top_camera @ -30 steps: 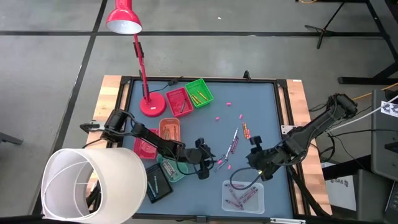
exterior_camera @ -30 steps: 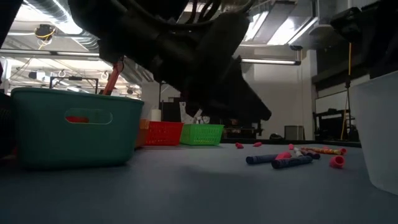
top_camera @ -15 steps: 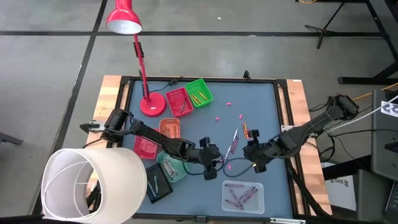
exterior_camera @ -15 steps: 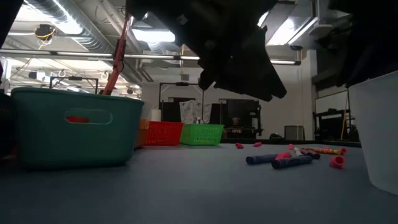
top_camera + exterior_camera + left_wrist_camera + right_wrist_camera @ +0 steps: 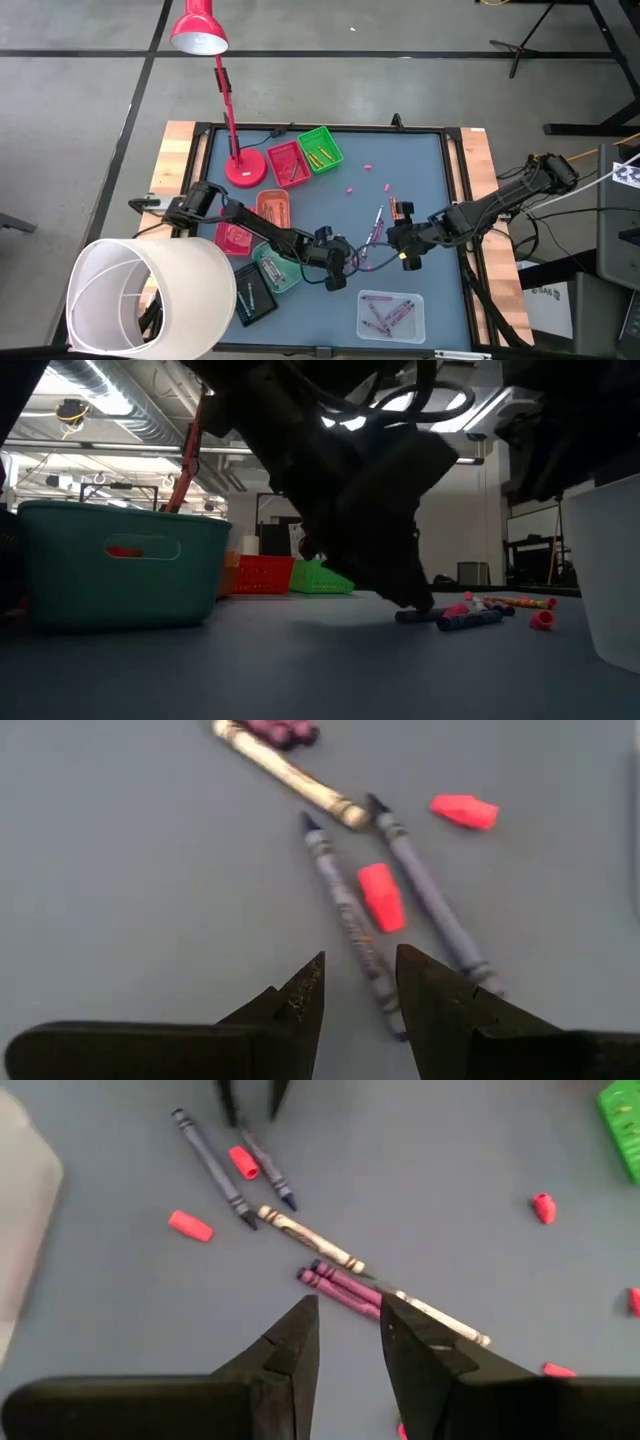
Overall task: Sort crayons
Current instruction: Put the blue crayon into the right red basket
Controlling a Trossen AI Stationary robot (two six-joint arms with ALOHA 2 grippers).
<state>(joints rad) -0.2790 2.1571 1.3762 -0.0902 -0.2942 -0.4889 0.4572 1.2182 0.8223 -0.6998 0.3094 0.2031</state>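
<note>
Grippers have both closed in on your loose crayons: left gripper at seven o'clock, right gripper at three, both slightly parted, empty; picking comes next.

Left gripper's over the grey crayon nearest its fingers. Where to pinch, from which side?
Pinch the near grey crayon mid-shaft, straight down, left gripper fingers straddling its length. It lies flat; the pink eraser cap sits against one side, so probably grip nearer the end by the gripper.
</note>
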